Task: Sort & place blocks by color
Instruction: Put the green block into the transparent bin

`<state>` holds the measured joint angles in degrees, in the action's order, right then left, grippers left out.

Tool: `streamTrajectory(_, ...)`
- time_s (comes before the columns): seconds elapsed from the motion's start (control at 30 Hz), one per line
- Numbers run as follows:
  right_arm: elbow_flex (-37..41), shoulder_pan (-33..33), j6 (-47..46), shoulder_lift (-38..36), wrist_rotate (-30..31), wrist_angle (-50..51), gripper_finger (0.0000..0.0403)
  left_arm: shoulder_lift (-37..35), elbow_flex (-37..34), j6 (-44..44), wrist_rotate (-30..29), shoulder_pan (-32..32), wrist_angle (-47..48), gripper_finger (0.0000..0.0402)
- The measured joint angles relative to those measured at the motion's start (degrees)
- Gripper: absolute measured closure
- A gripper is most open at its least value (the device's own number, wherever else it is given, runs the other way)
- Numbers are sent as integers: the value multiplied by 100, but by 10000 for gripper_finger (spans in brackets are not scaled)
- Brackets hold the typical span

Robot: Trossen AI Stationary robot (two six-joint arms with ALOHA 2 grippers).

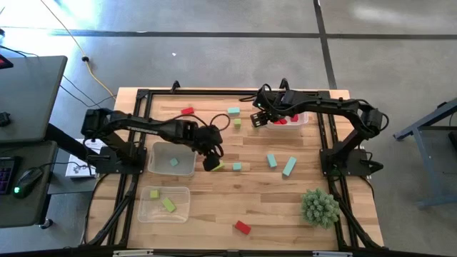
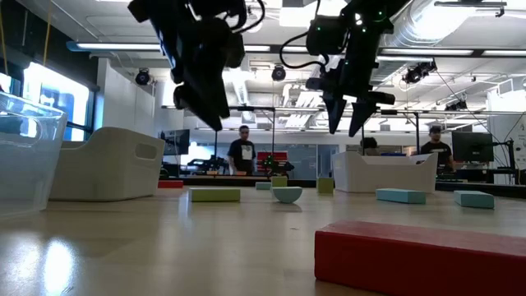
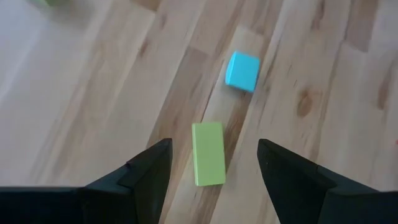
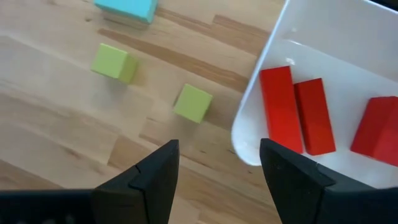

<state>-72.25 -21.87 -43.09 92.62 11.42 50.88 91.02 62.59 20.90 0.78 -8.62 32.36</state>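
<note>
L gripper (image 3: 211, 168) is hovering part open, empty, directly above a yellow-green wooden bar (image 3: 208, 153) mid-table, just right of the white plastic tray (image 1: 187, 170) holding one teal cube; a small teal wooden cube (image 3: 242, 70) is lying just beyond. R gripper (image 4: 219, 163) is hanging at the table's far side, fingers apart, nothing btwn them, over the corner of the white tray (image 4: 273, 50) holding red wooden bars (image 4: 281, 109), w/ two yellow-green cubes (image 4: 193, 102) lying beside it.

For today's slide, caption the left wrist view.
Open left gripper above a yellow-green wooden bar, small teal cube beyond.
</note>
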Motion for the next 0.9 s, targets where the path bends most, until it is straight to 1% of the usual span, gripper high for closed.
streamTrajectory(0.23, 0, 193, 3, 2, 4, -14, 190, 528, 0, 25, -11, 214, -8, 177)
streamTrajectory(0.5, 0, 365, 4, 2, 208, -14, 190, 1160, 0, 153, 0, 308, -52, 177)
streamTrajectory(0.9, 0, 459, 4, 4, 209, -12, 190, 1602, 9, 170, -85, 417, -183, 177)
